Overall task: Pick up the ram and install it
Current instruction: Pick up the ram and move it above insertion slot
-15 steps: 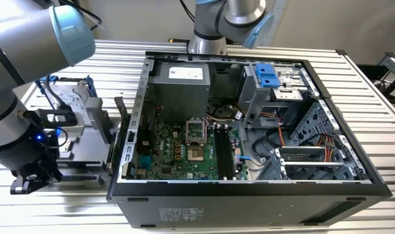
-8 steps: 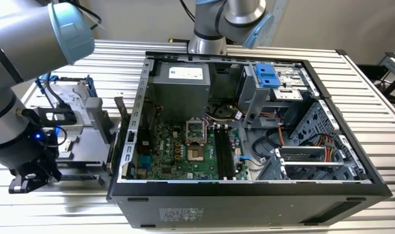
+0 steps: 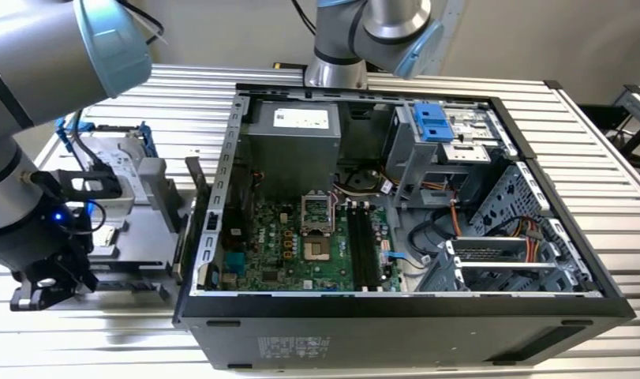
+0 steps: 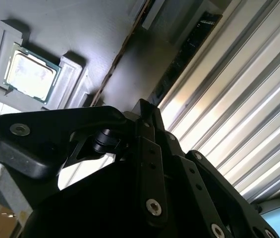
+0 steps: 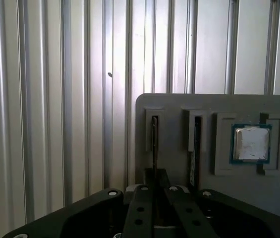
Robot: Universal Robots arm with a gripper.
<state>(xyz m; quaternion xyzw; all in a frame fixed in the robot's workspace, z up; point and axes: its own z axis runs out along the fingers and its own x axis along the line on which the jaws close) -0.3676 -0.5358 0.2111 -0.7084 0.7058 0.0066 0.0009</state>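
One arm, one gripper. It hung low over a grey holder on the slatted table, at the exterior view's left beside the case. Both wrist views gave the holder close: two sticks on edge in two slots and one processor. The ram ran straight in line with the gripper; the other ram stood one slot over. The claw was narrow; couldn't tell if it was gripping. The exterior view took in one open case with one motherboard.
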